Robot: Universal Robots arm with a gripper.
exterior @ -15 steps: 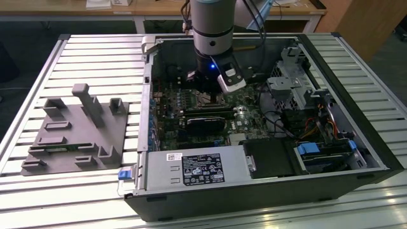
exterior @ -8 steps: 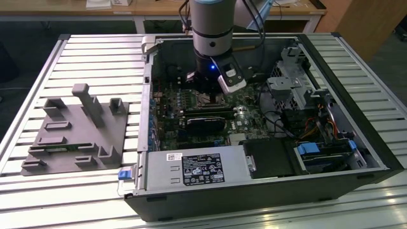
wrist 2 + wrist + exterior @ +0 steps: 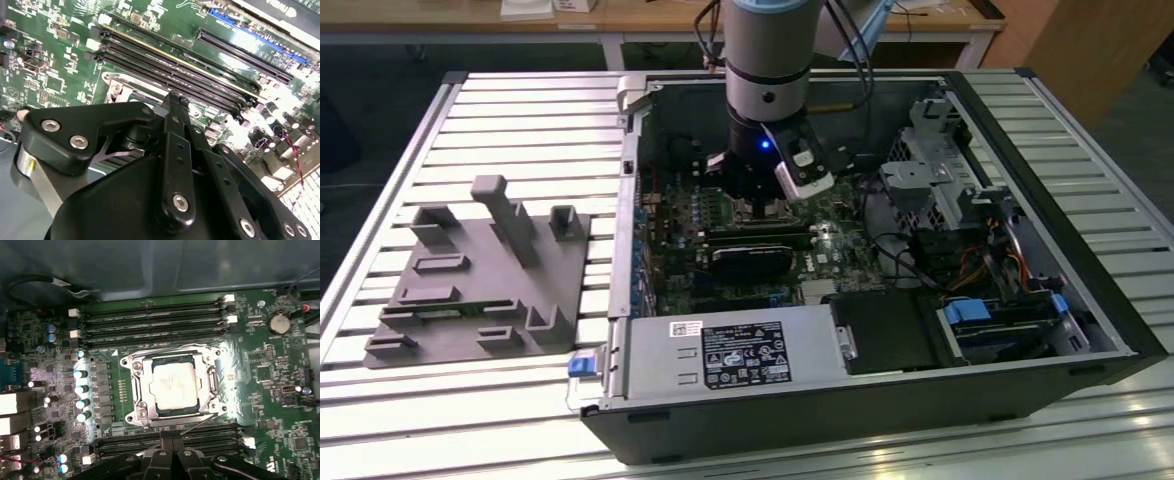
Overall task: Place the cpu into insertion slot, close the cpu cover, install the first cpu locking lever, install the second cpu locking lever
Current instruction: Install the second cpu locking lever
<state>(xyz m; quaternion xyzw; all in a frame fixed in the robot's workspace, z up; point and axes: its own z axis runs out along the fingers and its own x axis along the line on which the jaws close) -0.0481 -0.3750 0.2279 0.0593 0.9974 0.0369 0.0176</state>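
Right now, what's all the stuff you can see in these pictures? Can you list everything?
computer case: one, black, open on the slatted table.
slatted table: one, silver, under everything.
circuit board: one, green, inside the case.
cpu: one, silver-grey, lying in the insertion slot.
insertion slot: one, dark-rimmed, mid-board.
cpu cover: one, silver frame, down around the cpu.
memory slots: several, long and black, either side of the slot.
grey fixture block: one, grey, on the exterior view's left.
wooden table: one, light brown, behind.
robot arm: one, silver, above the board.
end effector: one, black, beside the cover.
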